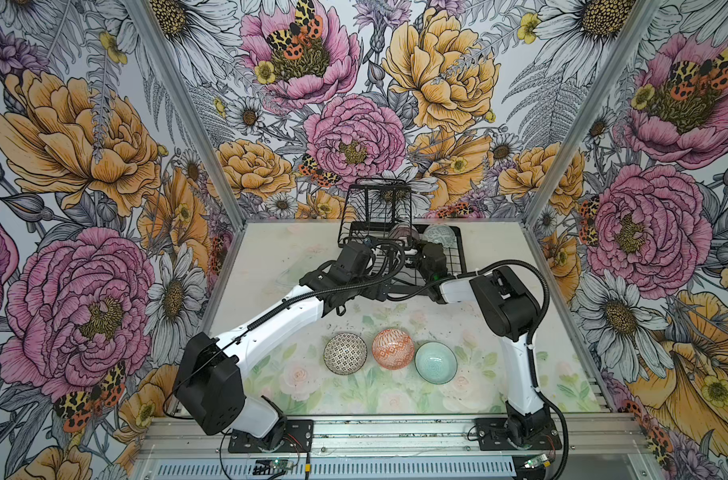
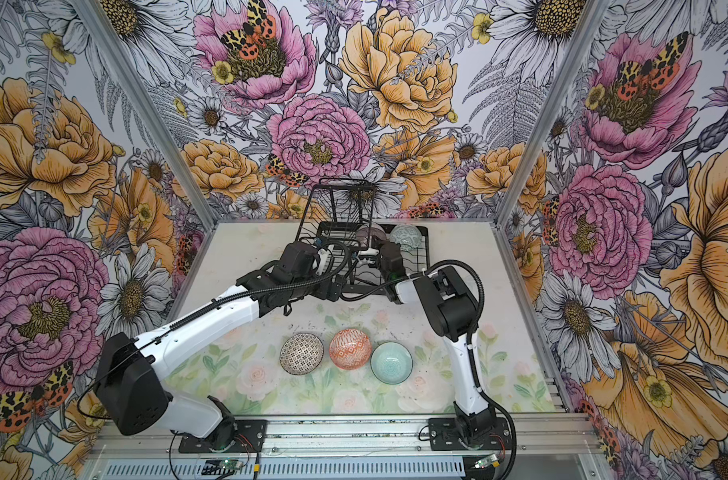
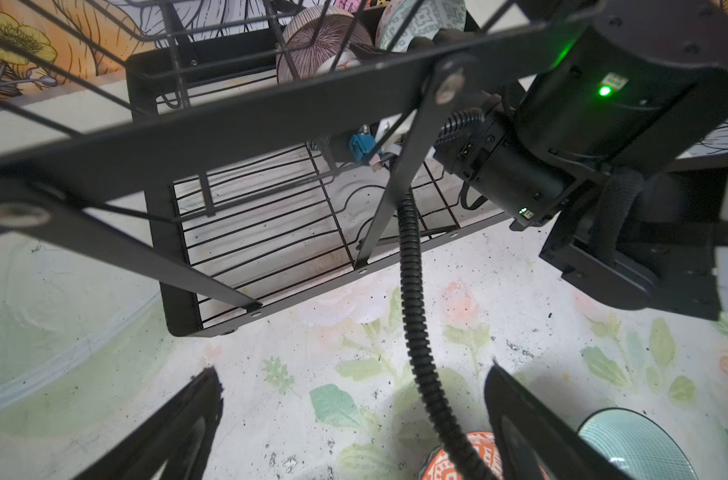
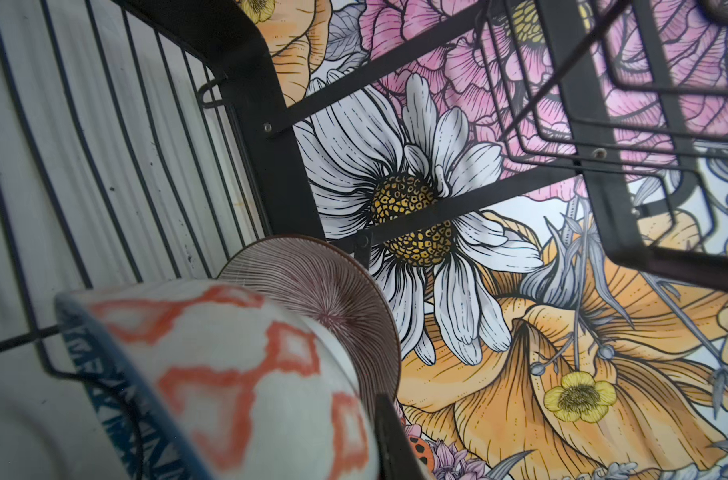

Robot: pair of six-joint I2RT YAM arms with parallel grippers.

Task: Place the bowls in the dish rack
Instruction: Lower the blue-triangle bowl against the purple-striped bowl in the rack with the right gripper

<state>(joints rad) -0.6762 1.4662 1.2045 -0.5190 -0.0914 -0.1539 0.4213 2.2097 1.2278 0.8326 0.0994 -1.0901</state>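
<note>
Right wrist view: my right gripper (image 1: 412, 252) is closed tight on the rim of the blue-triangled bowl (image 4: 229, 374), lower left of the frame, above the dish rack (image 4: 245, 83) wires; the pink-lined bowl (image 4: 324, 291) stands on edge just behind it. In the left wrist view my left gripper (image 3: 352, 368) is spread wide and empty over the table (image 3: 104, 332); in both top views the dotted bowl (image 1: 345, 354), orange-diamond bowl (image 1: 393, 348) and pale teal bowl (image 1: 435, 362) sit in a row at lower centre.

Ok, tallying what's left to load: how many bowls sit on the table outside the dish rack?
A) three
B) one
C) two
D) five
A: the black-and-white dotted bowl, orange-diamond bowl and pale teal bowl sit in a row, clear of the dish rack.
</note>
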